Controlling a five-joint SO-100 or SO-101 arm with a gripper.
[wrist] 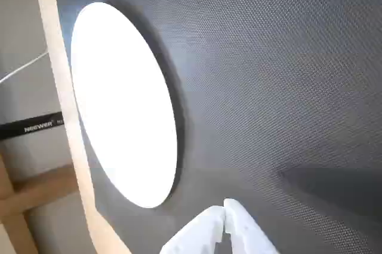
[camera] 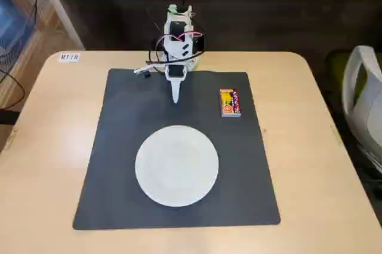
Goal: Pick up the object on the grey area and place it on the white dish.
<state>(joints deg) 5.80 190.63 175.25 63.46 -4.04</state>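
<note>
The box's [camera: 230, 103] print is too small to read.

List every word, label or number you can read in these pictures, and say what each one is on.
"MT18": white label at the table's far left corner in the fixed view; small, so the reading is uncertain.
"NEEWER": black bar beyond the table edge in the wrist view.
Print on the box: red and pink, too small and blurred to read.
Plate, mat and pincer: no text.
</note>
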